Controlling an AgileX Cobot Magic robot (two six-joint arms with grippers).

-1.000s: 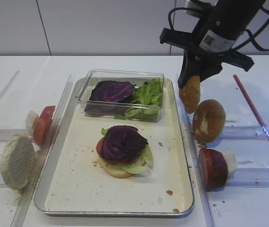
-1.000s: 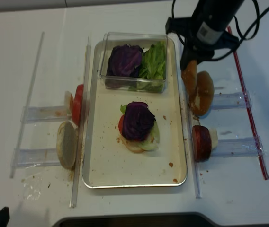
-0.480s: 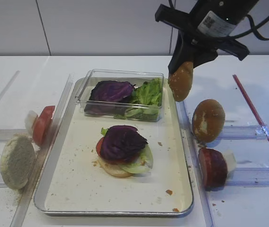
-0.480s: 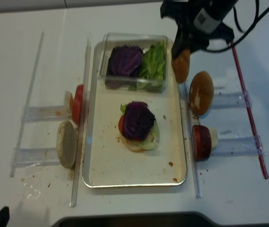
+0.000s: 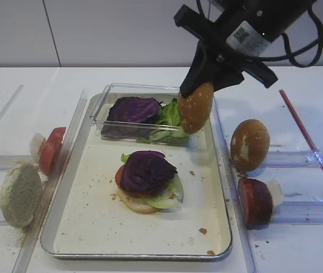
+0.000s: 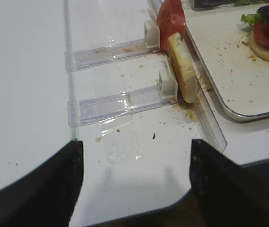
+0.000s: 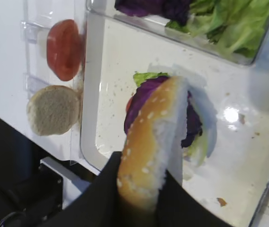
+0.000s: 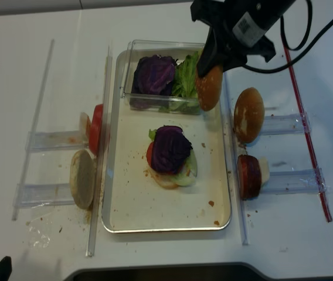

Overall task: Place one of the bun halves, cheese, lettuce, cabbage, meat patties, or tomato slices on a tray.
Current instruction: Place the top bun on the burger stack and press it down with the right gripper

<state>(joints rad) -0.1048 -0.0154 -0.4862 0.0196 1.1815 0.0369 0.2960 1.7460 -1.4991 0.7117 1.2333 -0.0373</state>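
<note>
My right gripper is shut on the sesame-seeded bun half, held on edge in the air over the far right part of the silver tray, next to the clear box. In the right wrist view the bun half is pinched between the black fingers, above the stack. That stack in the tray's middle is a pale bun base, tomato, lettuce and purple cabbage. My left gripper stands open over bare table by the left racks. No cheese shows.
A clear box of cabbage and lettuce sits at the tray's far end. Right racks hold a smooth brown bun and a meat patty. Left racks hold a tomato slice and a pale flat bun half. A red rod lies far right.
My right gripper has carried the sesame bun half up and to the left, from beside the right rack to over the tray's far right corner. Nothing else moved.
</note>
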